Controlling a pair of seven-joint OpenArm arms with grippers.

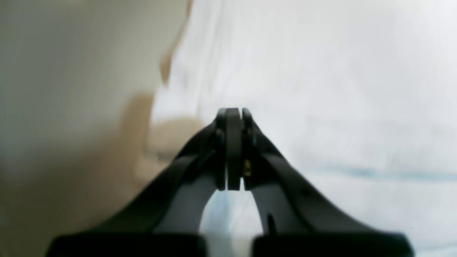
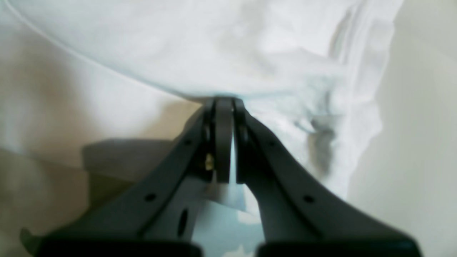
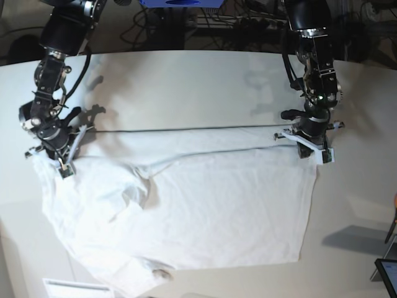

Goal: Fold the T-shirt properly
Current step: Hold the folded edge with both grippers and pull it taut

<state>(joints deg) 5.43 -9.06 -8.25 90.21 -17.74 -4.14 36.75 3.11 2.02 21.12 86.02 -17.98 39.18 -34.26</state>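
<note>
The white T-shirt lies spread on the white table, wrinkled at its left sleeve. Its upper edge is pulled into a taut line between both grippers. In the base view my left gripper is at the shirt's upper right corner, shut on the fabric. My right gripper is at the upper left corner, shut on bunched cloth. Seen from the left wrist, the left gripper is closed against the T-shirt. From the right wrist, the right gripper pinches a fold of the T-shirt.
Cables and a blue object lie beyond the table's far edge. A white flat item sits at the near left edge. A dark screen corner shows at the lower right.
</note>
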